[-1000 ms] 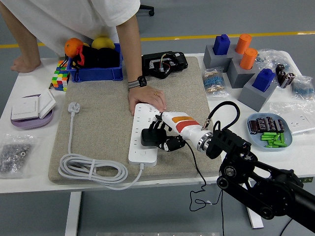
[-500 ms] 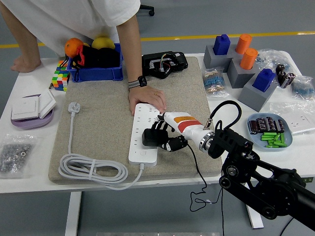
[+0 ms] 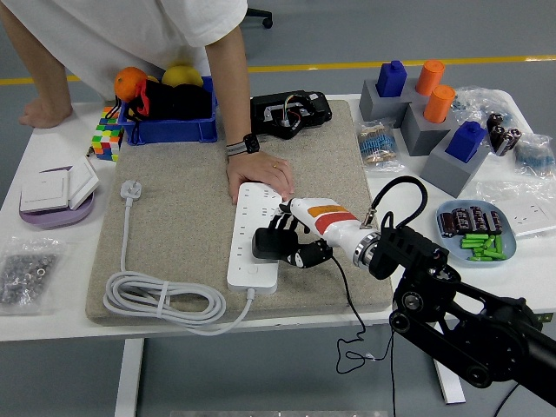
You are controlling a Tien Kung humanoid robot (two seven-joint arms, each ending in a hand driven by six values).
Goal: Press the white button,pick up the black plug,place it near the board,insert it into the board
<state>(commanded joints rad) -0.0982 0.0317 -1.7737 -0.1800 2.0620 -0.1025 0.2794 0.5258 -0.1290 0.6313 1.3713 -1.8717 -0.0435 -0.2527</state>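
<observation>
Grey felt mat (image 3: pixel 174 217), lying under and all round the hand, on a white table (image 3: pixel 52 261).
White power strip (image 3: pixel 254 234), lengthwise on the mat, directly below the hand; far end pinned flat by a person's hand (image 3: pixel 258 174); white cable (image 3: pixel 161 300) coiled well to the left, ending in a white plug (image 3: pixel 130 189).
Right hand (image 3: pixel 291 241), reaching in from the lower right, fingers curled round the black plug (image 3: pixel 268 242).
Black plug, gripped in that hand, set on top of the strip around its middle, to the left of the fingertips; cannot tell whether the pins are seated or only resting on the face.
White button: on the strip, near its cable end; cannot tell whether pressed.
Left hand: out of view.
Progress, judged: pick-up and carry to the strip done; insertion in hand, unconfirmed; release not yet made.
</observation>
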